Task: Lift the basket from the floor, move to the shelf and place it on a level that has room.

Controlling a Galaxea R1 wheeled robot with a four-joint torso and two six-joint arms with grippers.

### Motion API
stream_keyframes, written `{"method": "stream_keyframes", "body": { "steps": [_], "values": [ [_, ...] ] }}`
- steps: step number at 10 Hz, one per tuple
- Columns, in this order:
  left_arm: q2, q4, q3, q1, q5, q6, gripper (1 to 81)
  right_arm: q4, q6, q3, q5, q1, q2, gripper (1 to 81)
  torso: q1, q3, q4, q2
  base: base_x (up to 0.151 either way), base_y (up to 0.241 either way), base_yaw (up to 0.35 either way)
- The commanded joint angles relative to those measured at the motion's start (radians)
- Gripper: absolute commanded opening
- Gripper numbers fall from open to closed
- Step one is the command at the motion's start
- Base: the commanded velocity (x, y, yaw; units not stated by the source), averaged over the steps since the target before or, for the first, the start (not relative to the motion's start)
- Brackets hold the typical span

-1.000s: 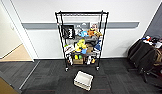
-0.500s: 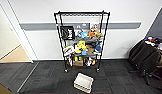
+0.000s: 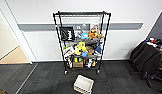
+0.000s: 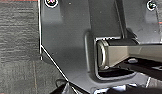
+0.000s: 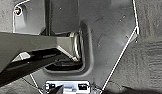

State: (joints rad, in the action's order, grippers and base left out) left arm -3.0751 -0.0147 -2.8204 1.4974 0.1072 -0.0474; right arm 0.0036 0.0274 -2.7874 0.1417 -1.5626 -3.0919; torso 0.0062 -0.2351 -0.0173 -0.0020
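The rectangular cream woven basket with white lining [image 3: 83,84] lies nearest on the dark charcoal carpet-tile floor [image 3: 47,77], its near edge cut off by the frame. Just behind it stands the tall black wire rack shelf [image 3: 82,41] against the white wall [image 3: 127,12]; its top wire tier [image 3: 81,13] is bare, while the lower tiers hold blurred toys and a black bag [image 3: 66,33] whose white lettering is unreadable. Whether either pincer is open, I cannot tell.

The robot's dark plate [image 5: 107,32] and jointed bar [image 5: 34,45] occupy most of the right wrist view, with the floor [image 5: 147,62] of charcoal carpet tiles with faint stripes visible beside the plate's edge; gripper state indeterminate.
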Motion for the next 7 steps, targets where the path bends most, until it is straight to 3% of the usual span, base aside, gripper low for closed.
{"method": "stream_keyframes", "body": {
  "steps": [1, 7],
  "values": [
    [0.005, 0.007, 0.001, -0.004, -0.063, -0.002, 81.1, -0.004, 0.003, 0.003, -0.062, 0.011, -0.006, 81.1, 0.0, 0.0, 0.0, 0.0, 0.1, 0.0, 0.0],
    [-0.002, 0.009, 0.001, -0.004, -0.063, -0.002, 81.1, -0.004, 0.003, 0.002, -0.062, 0.006, -0.006, 81.1, 0.0, 0.0, 0.0, 0.0, 0.1, 0.0, 0.0]
  ]
}}
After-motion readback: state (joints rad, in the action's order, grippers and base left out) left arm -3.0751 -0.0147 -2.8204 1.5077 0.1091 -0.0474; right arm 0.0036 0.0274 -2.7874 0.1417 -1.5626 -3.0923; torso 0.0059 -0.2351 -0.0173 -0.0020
